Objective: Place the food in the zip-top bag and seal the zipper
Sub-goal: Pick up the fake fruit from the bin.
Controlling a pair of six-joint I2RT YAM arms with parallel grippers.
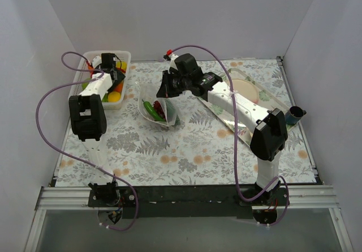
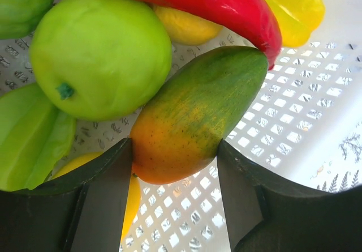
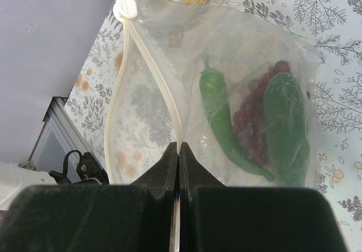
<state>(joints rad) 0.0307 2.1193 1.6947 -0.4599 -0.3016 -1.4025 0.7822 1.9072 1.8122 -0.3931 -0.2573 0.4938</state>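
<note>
Here, left jaws seemingly clamp the mango [image 2: 195,116] in the basket [image 2: 300,110]; right jaws pinch the bag [image 3: 249,54] by its zipper [image 3: 157,86].

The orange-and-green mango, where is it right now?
In the left wrist view, the orange-and-green mango sits low in the middle, pinched between the fingers of the left gripper, inside the white slotted plastic basket, just right of the round green fruit.

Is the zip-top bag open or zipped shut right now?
The zip-top bag is open: in the right wrist view the zipper strips bow apart from the slider, and the right fingers pinch one strip.
</note>
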